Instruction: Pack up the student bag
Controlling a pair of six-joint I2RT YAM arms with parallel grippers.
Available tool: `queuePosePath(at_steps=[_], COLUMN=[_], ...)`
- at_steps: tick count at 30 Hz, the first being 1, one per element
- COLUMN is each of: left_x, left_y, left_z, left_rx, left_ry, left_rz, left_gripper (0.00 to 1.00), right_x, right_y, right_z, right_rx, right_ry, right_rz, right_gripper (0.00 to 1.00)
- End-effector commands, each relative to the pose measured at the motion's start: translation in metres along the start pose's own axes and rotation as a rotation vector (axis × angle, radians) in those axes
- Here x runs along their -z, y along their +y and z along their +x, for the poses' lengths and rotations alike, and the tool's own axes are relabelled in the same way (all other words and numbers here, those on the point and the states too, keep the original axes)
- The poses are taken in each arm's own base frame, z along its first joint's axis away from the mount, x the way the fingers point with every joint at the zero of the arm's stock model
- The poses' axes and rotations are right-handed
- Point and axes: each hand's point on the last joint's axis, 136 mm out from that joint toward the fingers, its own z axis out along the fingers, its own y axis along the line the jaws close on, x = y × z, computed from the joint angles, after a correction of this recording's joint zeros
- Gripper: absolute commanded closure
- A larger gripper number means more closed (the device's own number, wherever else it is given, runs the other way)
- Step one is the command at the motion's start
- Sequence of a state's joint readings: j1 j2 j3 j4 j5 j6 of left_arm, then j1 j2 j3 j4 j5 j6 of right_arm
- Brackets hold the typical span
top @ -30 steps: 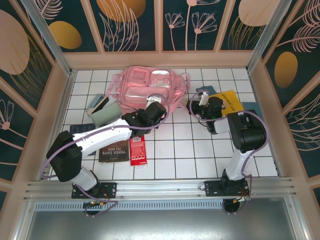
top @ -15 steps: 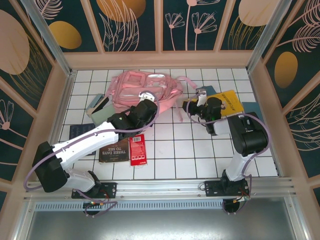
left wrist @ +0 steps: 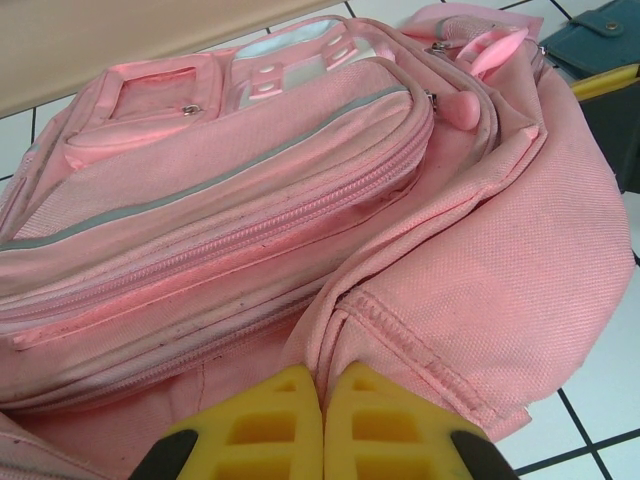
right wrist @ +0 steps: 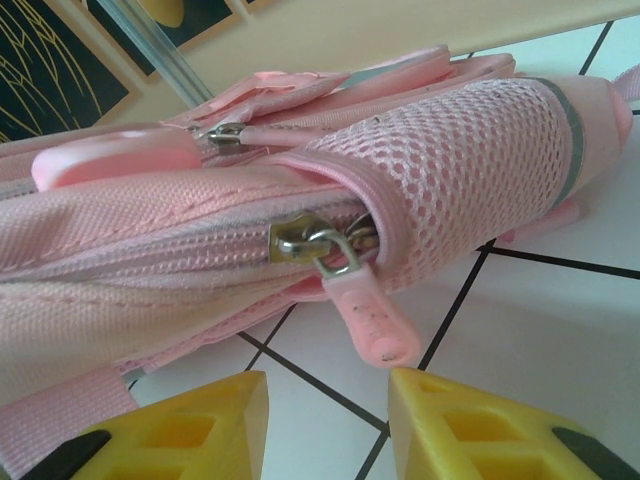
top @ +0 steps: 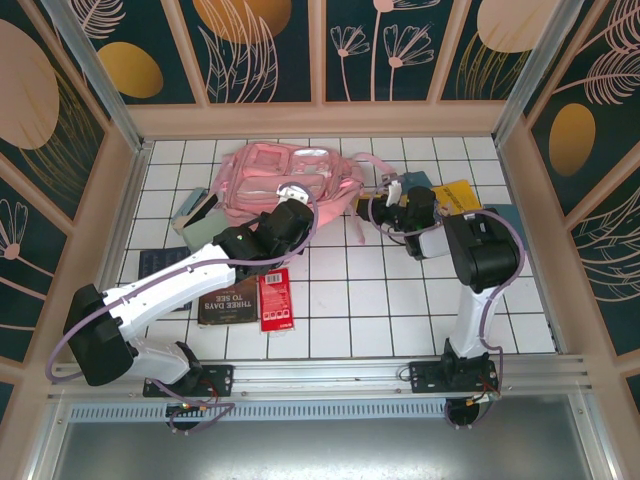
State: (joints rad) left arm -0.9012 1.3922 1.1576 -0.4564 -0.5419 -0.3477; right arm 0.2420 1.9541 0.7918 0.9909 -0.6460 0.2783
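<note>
Top external view leaves both tool tips hard to pick out. The left tool is lost against the near edge of the student bag. The right tool is a small dark shape at the bag's right side, with a yellow book half covered behind its wrist.

From the left wrist, the bag spreads ahead of the tool and runs off the frame on the left. The yellow fingers are pressed together, tips against pink fabric, and I can't tell whether a fold is pinched.

From the right wrist, that tool's fingers stand apart and hold nothing. A pink zipper pull hangs just ahead of the gap, not touching them, over the white-tiled counter where the bag lies.
</note>
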Motion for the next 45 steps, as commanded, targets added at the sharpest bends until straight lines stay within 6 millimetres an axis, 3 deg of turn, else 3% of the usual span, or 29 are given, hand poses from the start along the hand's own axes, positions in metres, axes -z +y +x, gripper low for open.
queuePosePath(at_steps=[1,4,9,14,23,32,34,35,45], left_x=[0.012,0.012,0.012,0.012,0.004,-0.003,-0.002,0.0,0.024], left_y=[0.012,0.011,0.011,0.012,0.011,0.006,0.007,0.008,0.017], left_z=[-0.033,-0.033,-0.033,-0.033,-0.024,-0.016,-0.018,-0.019,-0.039], left_rx=[0.057,0.059,0.059,0.058,0.053,0.057,0.056,0.057,0.052], left_ry=[-0.097,-0.098,-0.098,-0.098,-0.081,-0.066,-0.069,-0.071,-0.111], left_rz=[-0.038,-0.033,-0.035,-0.041,-0.049,-0.039,-0.04,-0.039,-0.033], left_gripper=[1.0,1.0,1.0,1.0,1.0,1.0,1.0,1.0,1.0], right_x=[-0.006,-0.011,-0.015,-0.004,0.019,0.029,0.026,0.024,0.006], right_y=[0.008,0.004,0.003,0.005,0.0,0.01,0.008,0.008,0.019], right_z=[-0.022,-0.025,-0.022,-0.023,-0.022,-0.02,-0.018,-0.017,-0.033], right_rx=[0.021,0.015,-0.008,0.006,0.017,0.064,0.085,0.098,-0.033], right_ry=[-0.046,-0.04,-0.018,-0.047,-0.064,-0.04,-0.029,-0.028,0.037], right_rz=[-0.061,-0.061,-0.075,-0.05,0.054,0.062,0.064,0.055,-0.212], right_gripper=[0.63,0.64,0.81,1.0,1.0,1.0,0.77,0.72,0.48])
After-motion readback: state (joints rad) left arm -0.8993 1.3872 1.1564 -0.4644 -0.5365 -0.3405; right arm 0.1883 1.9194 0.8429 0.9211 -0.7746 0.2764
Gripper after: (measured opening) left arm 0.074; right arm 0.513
